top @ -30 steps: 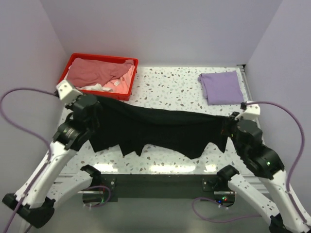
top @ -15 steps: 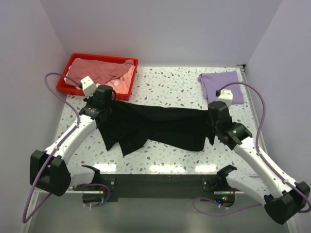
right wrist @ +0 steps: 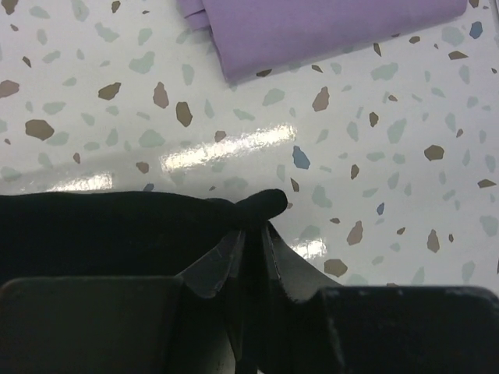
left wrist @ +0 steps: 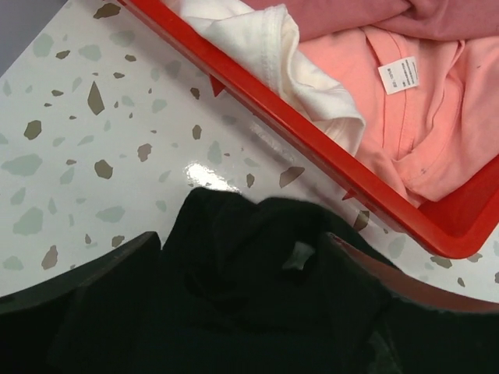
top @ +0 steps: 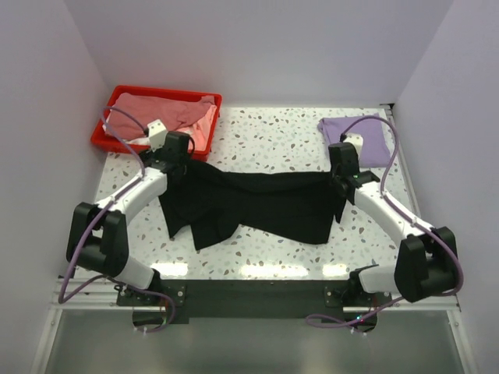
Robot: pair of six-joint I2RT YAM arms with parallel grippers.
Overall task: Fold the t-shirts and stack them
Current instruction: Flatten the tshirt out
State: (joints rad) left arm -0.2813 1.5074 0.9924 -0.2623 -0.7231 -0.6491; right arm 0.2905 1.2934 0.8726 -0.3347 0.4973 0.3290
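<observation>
The black t-shirt [top: 257, 202] lies spread across the middle of the table, bunched at its left end. My left gripper [top: 178, 160] stands open over the shirt's far left corner [left wrist: 257, 296], its fingers wide apart on either side of the cloth. My right gripper [top: 337, 173] is at the shirt's far right corner, its jaws pinched on a small fold of the black cloth [right wrist: 265, 204]. A folded light purple t-shirt [top: 359, 139] lies at the far right, just beyond the right gripper [right wrist: 253, 230]. Pink [left wrist: 421, 117], dusty pink [top: 160, 113] and white [left wrist: 288, 62] t-shirts lie heaped together.
The red plastic bin [top: 160, 92] holding the heaped shirts stands at the far left corner, its near rim [left wrist: 312, 140] close to my left gripper [left wrist: 242, 241]. Walls enclose the table on the left, back and right.
Both arms reached away from the near edge toward the back, carrying the black shirt's top edge and laying it on the table. The left gripper opened and let go of the cloth.
</observation>
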